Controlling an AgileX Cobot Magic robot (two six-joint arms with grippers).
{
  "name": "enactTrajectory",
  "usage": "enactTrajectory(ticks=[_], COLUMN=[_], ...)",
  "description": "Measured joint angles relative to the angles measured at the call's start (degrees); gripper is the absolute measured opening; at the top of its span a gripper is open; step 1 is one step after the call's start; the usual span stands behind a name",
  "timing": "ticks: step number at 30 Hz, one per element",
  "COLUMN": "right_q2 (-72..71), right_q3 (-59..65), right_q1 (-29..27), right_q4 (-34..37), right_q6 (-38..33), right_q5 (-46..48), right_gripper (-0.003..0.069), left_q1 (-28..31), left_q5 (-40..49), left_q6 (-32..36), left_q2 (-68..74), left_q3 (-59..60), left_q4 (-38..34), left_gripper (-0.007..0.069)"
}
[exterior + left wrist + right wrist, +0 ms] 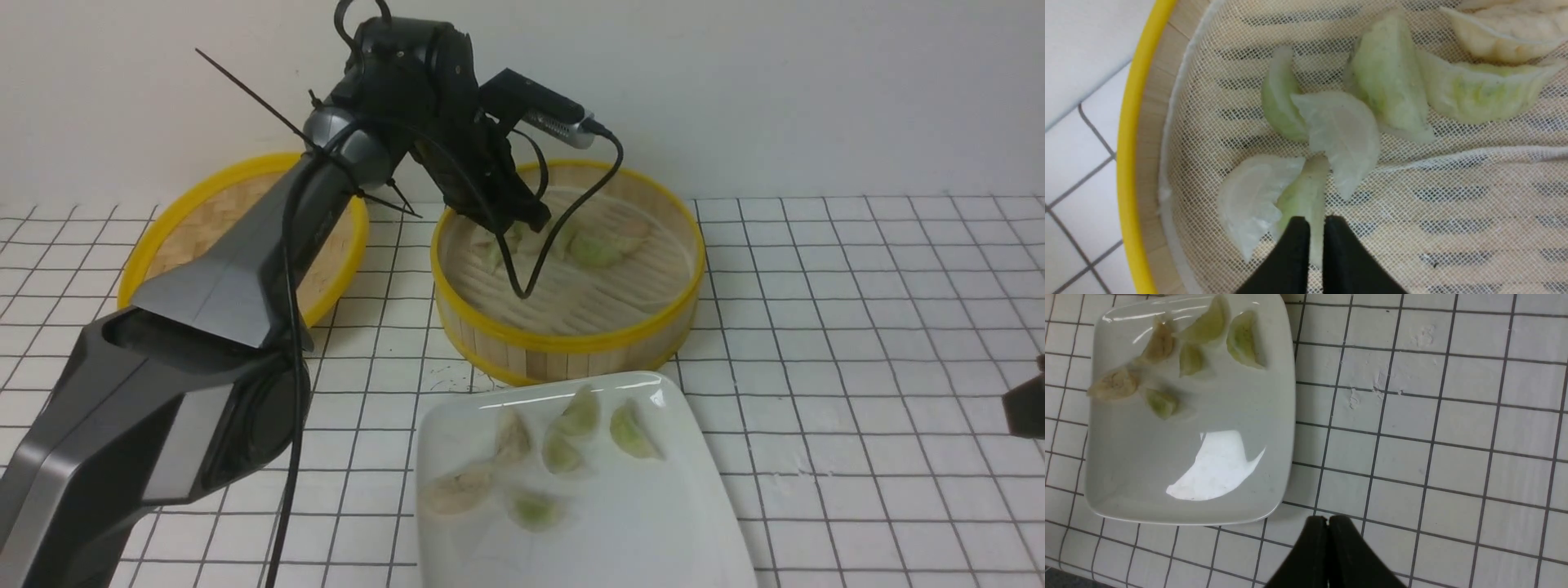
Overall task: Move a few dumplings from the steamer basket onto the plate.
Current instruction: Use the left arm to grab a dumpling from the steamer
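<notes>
The left gripper (1316,224) is down in the steamer basket (569,341), its fingertips a narrow gap apart with a pale green dumpling (1306,192) showing between them — I cannot tell whether they pinch it or merely flank it. Right around that spot it is crowded: a whitish dumpling (1251,200) overlaps one side of the green one, another whitish one (1345,136) lies close on its other side, partly over a slim green dumpling (1282,96). Two plumper green ones (1392,73) and a beige one (1515,34) lie further off on the mesh cloth (1412,228) lining the basket. The white plate (637,523) sits in front of the basket, near its rim, with six dumplings (633,430) toward its far and left side, green and beige mixed; the near right part is bare. Left of the basket is the woven lid (204,229) with its yellow rim, and the left arm (277,245) reaches across it, hiding part of it. A black cable (563,224) loops from the wrist in front of the basket, blocking the front view of some dumplings inside. The right gripper (1327,520) is clenched on nothing, above the white tiled tabletop (1392,457) beside the plate — well apart from the basket, with bare tiles between it and the plate.
</notes>
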Motion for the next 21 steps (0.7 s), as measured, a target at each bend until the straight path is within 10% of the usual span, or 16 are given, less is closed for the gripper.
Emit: enactTrajectory(ticks=[9,21], right_q2=[0.0,0.0], right_q3=[0.0,0.0], right_q1=[0.0,0.0], right_q4=[1.6,2.4], right_q6=[0.0,0.0], right_q5=[0.0,0.0], right_gripper=[-0.0010,-0.0010], left_q1=[0.0,0.0], left_q5=[-1.8,-5.3], left_q6=[-2.6,-3.9], left_q2=[2.2,3.9], left_q3=[0.0,1.6], left_q4=[1.5,1.5], left_gripper=[0.0349,0.0332])
